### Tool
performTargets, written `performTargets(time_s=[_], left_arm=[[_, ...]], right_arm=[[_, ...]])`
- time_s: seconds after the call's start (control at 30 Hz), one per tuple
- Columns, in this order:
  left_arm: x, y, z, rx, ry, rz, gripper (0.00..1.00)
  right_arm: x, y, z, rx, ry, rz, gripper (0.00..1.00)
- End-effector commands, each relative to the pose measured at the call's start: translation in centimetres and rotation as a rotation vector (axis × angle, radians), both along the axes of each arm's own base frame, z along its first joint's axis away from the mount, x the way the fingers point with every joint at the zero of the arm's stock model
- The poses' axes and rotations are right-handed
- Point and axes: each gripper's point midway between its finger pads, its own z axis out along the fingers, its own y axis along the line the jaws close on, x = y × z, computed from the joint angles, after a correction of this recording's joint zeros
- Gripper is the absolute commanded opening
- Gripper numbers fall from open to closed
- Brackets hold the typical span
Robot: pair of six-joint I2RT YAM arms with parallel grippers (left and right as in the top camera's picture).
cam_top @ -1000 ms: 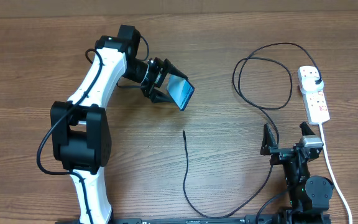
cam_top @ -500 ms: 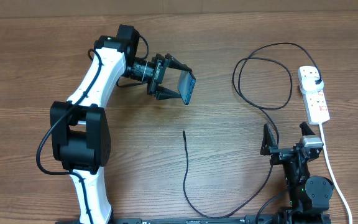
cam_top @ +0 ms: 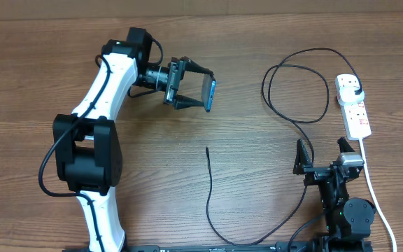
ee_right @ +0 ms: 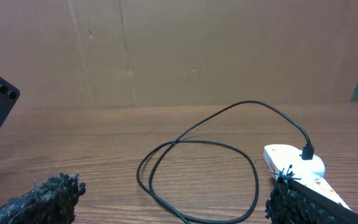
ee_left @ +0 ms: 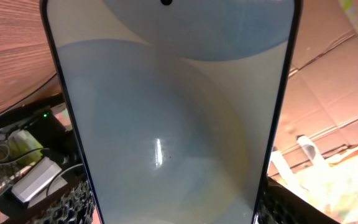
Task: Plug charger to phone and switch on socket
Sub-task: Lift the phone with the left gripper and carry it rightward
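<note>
My left gripper [cam_top: 196,85] is shut on the phone [cam_top: 209,93] and holds it above the table, tipped on edge at centre-left. In the left wrist view the phone's screen [ee_left: 173,112] fills the frame, with a finger on each long edge. The charger's connector tip [cam_top: 208,149] lies free on the wood. Its black cable [cam_top: 210,210] runs toward the front edge, then loops [ee_right: 197,168] back to a black plug [cam_top: 356,85] seated in the white socket [cam_top: 353,106] at far right. My right gripper [cam_top: 322,155] stands open near the front right with nothing between its fingers.
The socket's thick white cord [cam_top: 373,185] trails to the front right, beside the right arm's base [cam_top: 345,213]. The left arm [cam_top: 107,91] spans the table's left side. A cardboard wall [ee_right: 185,50] stands behind the table.
My left gripper has rolled and risen slightly with the phone, turning it from partly tipped to nearly on edge. The right arm and the cable have not moved.
</note>
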Motion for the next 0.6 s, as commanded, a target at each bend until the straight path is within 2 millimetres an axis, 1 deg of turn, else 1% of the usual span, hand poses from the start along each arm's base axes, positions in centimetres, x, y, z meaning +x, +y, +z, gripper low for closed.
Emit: performTargets(time_s=[0.0,0.57], left_arm=[[0.69,0.38,2.03,-0.074,-0.01,0.013,0.04],[0.79,0.58,2.02,-0.07,0.023,0.023,0.04]], right_arm=[[0.02,0.0,-0.25,-0.002,-0.001,-0.003,1.0],[0.02,0.0,-0.25,-0.002,-0.001,-0.003,1.0]])
